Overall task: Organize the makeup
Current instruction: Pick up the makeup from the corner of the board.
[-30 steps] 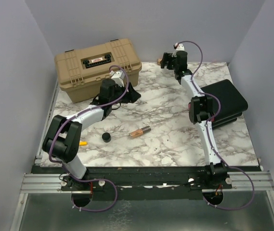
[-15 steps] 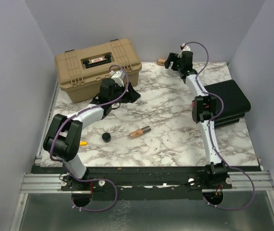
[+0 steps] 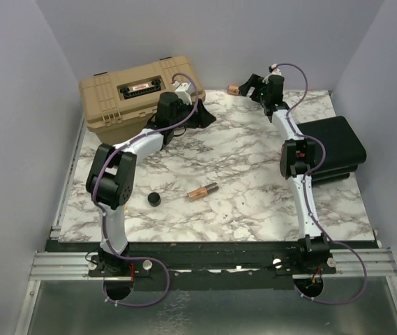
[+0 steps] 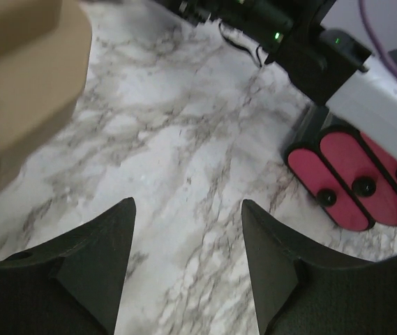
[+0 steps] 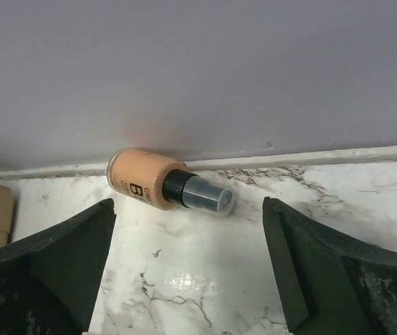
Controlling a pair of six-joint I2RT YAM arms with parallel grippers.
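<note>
A: Where is the right end effector (image 5: 188, 206)?
B: At the 12 o'clock edge of the tabletop (image 3: 254, 181), fingers spread wide and holding nothing. Just beyond its tips a peach bottle (image 5: 142, 178) with a black collar and clear cap lies on its side against the back wall. It isn't touched.
A: And the left end effector (image 4: 186, 202)?
B: Out at about 11 o'clock, beside the tan case (image 3: 139, 94). Its jaws stand apart too, over bare marble.
A: The rest of the makeup?
B: A copper lipstick tube (image 3: 203, 190) lies near the middle, a little toward 6 o'clock — perhaps two tubes end to end, it's too small to tell. The tiny black round jar (image 3: 155, 199) sits at its 9 o'clock, apart from it. The black box with pink drawers (image 3: 331, 143) is at 3 o'clock.
</note>
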